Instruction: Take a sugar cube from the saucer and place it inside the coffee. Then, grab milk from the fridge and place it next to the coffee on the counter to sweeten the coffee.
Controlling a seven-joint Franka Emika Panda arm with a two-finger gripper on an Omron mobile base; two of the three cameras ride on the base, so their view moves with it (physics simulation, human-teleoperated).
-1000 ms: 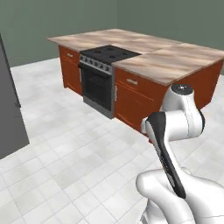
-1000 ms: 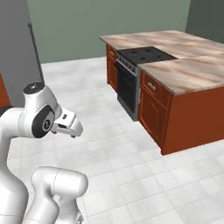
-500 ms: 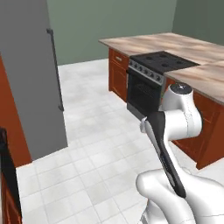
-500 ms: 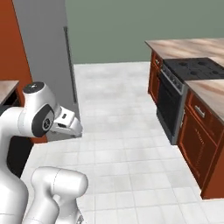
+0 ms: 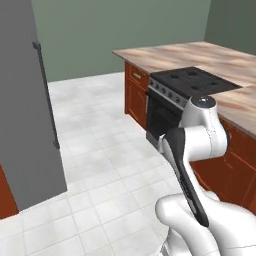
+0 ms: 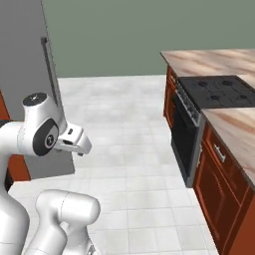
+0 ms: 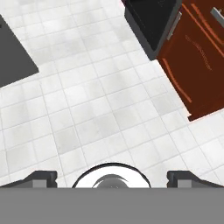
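The fridge (image 5: 25,105) is a tall grey block at the left with its door shut and a dark bar handle; it also stands at the upper left of the right base view (image 6: 27,55). The counter (image 5: 200,55) of marbled stone over reddish-brown drawers runs along the right (image 6: 214,60). My gripper (image 7: 112,178) is open and holds nothing, its dark fingertips (image 7: 43,177) wide apart above pale floor tiles. The arm is folded close over the base, far from both fridge and counter. Sugar cube, saucer, coffee and milk are out of view.
A black stove (image 5: 192,82) with an oven front below is set into the counter (image 6: 219,89). White tiled floor (image 5: 100,130) lies open between fridge and counter. A green wall closes the back. In the hand view a reddish-brown cabinet side (image 7: 197,65) is at the upper right.
The whole picture has swung: the base has turned, bringing the fridge in at the left and pushing the counter and stove to the right. The arm keeps its folded pose, gripper still open.
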